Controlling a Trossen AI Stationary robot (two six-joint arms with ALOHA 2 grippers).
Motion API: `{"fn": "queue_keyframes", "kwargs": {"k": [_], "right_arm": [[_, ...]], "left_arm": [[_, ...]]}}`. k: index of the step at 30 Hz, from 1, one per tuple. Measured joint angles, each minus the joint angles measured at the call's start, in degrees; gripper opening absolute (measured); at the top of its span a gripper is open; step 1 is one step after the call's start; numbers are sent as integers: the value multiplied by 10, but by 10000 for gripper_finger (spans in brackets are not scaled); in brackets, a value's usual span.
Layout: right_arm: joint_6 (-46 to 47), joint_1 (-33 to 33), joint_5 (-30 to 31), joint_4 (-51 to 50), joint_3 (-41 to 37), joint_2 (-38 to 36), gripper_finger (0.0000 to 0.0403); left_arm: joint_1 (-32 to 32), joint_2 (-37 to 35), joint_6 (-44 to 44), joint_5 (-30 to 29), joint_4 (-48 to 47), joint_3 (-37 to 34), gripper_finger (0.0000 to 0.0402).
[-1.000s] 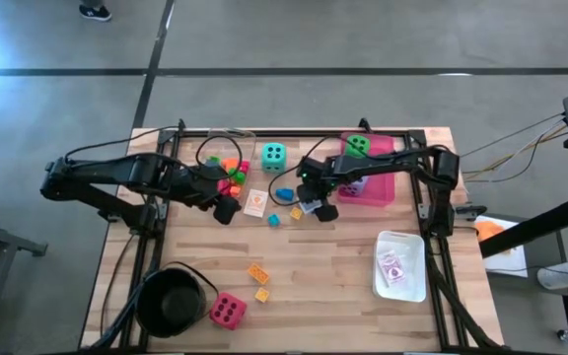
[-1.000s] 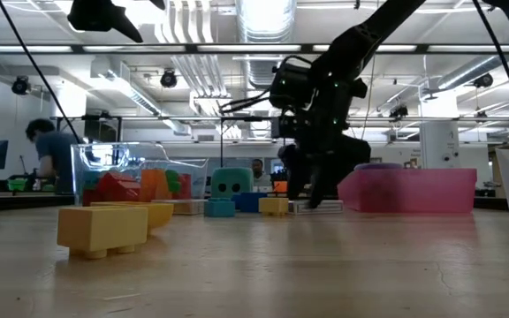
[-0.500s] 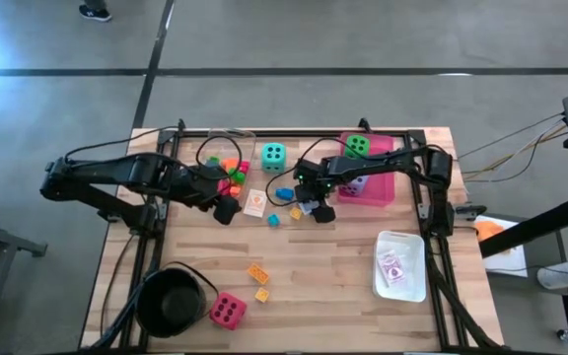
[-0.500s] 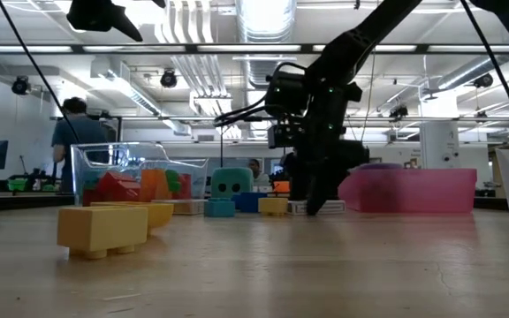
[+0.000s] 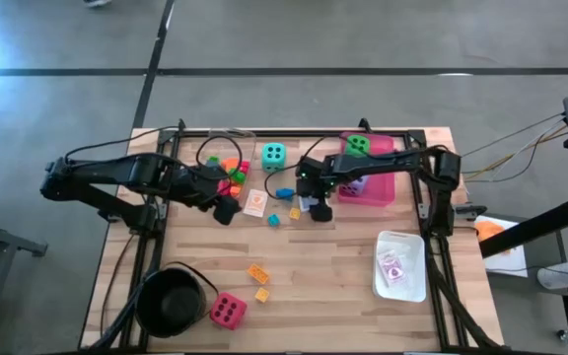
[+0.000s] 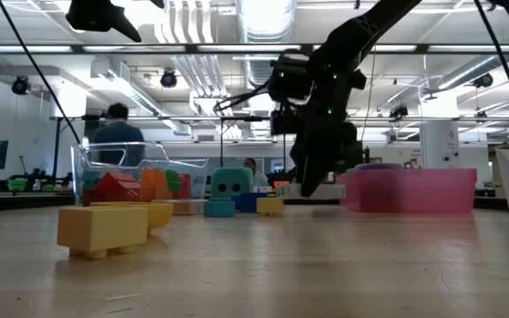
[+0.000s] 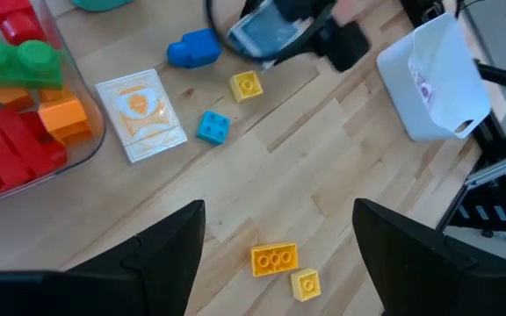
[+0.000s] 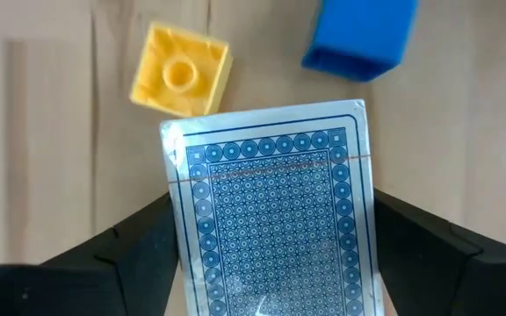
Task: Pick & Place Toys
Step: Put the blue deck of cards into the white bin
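Note:
A blue-backed picture card (image 8: 275, 219) sits between the fingers of my right gripper (image 8: 275, 263), which is shut on it at mid-table (image 5: 316, 207). Just beyond the card lie a yellow block (image 8: 181, 81) and a blue block (image 8: 358, 35). My left gripper (image 7: 279, 263) hangs open above the table (image 5: 225, 209), beside the clear tray of blocks (image 5: 227, 170), touching nothing. An orange-printed card (image 5: 255, 202) lies flat between the two grippers. A teal die (image 5: 274, 156) rests on the table. A green die (image 5: 359, 145) is in the pink tray. A pink-red die (image 5: 227, 312) sits near the front. My right gripper holds the card by its two long edges (image 8: 176, 237), one finger on each side, patterned back facing the wrist. The fingers come steeply from above. In the low view the card (image 6: 323, 190) hangs just clear of the table.
A round black pot (image 5: 171, 301) stands at the front left, and a white tray (image 5: 402, 264) at the front right. The pink tray (image 5: 378, 182) is close behind my right gripper. Two yellow blocks (image 5: 257, 273) lie in the open middle. A person moves in the room behind.
My right gripper has rolled at the wrist and drawn its fingers in against the card. It has then risen a little, and the card has come off the table with it. My left arm has kept still.

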Motion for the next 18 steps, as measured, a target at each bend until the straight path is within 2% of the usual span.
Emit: {"fn": "queue_keyframes", "kwargs": {"k": [9, 14, 18], "right_arm": [[123, 16, -2, -57, -1, -79, 302], [232, 51, -2, -98, -5, -145, 302], [358, 87, -2, -135, -9, -203, 302]], "left_arm": [[1, 0, 0, 0, -25, 0, 293], [6, 0, 7, 0, -25, 0, 293], [16, 0, 29, 0, -25, 0, 293]]}}
